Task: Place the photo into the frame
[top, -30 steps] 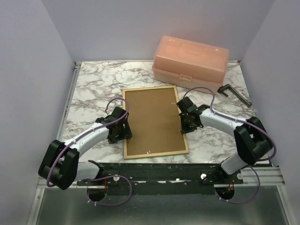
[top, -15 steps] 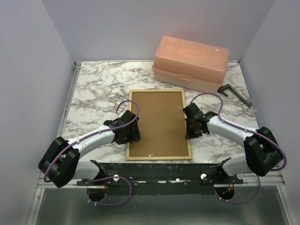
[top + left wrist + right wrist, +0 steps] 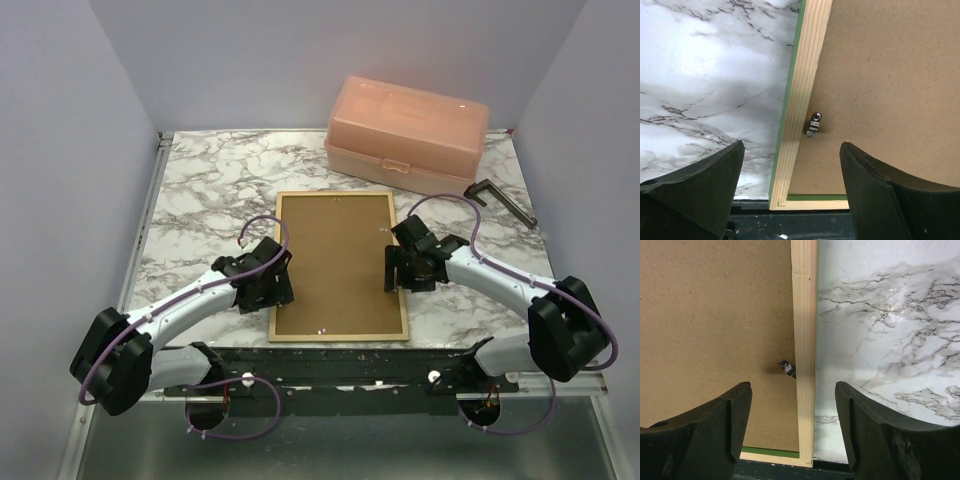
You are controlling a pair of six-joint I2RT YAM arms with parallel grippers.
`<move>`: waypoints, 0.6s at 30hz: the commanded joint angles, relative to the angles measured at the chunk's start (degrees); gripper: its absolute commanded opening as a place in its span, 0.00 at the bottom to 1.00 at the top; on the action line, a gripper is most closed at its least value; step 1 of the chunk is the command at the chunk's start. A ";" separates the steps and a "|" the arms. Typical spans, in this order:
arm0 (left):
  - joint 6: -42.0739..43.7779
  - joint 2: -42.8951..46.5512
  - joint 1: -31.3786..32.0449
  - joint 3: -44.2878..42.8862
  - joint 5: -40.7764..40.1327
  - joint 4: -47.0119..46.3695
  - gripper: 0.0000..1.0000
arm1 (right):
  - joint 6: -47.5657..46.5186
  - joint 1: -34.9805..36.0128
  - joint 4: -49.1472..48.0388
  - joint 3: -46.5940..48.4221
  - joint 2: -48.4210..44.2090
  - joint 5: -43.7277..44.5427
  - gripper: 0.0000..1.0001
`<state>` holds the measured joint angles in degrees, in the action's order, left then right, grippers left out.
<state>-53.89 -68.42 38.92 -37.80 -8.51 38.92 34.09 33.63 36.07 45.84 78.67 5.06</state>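
The frame [image 3: 338,336] lies face down near the table's front edge, pale wood back up, with the brown backing panel [image 3: 335,265] in it. The photo is hidden. My left gripper [image 3: 268,285] is open over the frame's left rail [image 3: 805,90], close to a metal clip [image 3: 813,125]. My right gripper [image 3: 405,270] is open over the right rail [image 3: 804,315], beside another clip [image 3: 787,367]. Neither holds anything. A thin green strip [image 3: 815,197] shows between the panel [image 3: 890,75] and the near rail.
A peach plastic box [image 3: 405,135] stands at the back right. A dark L-shaped tool [image 3: 500,200] lies to its right. The black rail [image 3: 340,360] with the arm bases runs just past the frame's near end.
The frame went from tilted to square with the table and shifted slightly right. My right gripper opened and let go of the right rail. My left arm drew back a little.
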 commanded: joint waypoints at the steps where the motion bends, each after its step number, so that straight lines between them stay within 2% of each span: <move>1: 1.39 0.33 -1.93 -2.18 -2.44 2.48 0.80 | 0.22 -0.36 0.07 1.33 0.76 -1.52 0.77; 5: 2.68 -3.14 -3.24 -3.42 -1.66 1.66 0.80 | 0.11 -0.69 -1.01 1.25 1.72 -2.86 0.84; 9: 3.50 -6.39 -3.50 -4.68 -2.02 1.18 0.79 | 0.10 -1.27 -2.47 0.75 2.18 -4.62 0.84; 18: 4.80 -8.01 -3.42 -2.20 0.88 -3.21 0.66 | -0.23 -1.63 -3.38 0.57 3.14 -6.28 0.84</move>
<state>-50.19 -77.01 35.68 -41.47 -8.91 38.48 34.04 32.36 34.02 45.87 80.84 1.34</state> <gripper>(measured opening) 0.680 0.841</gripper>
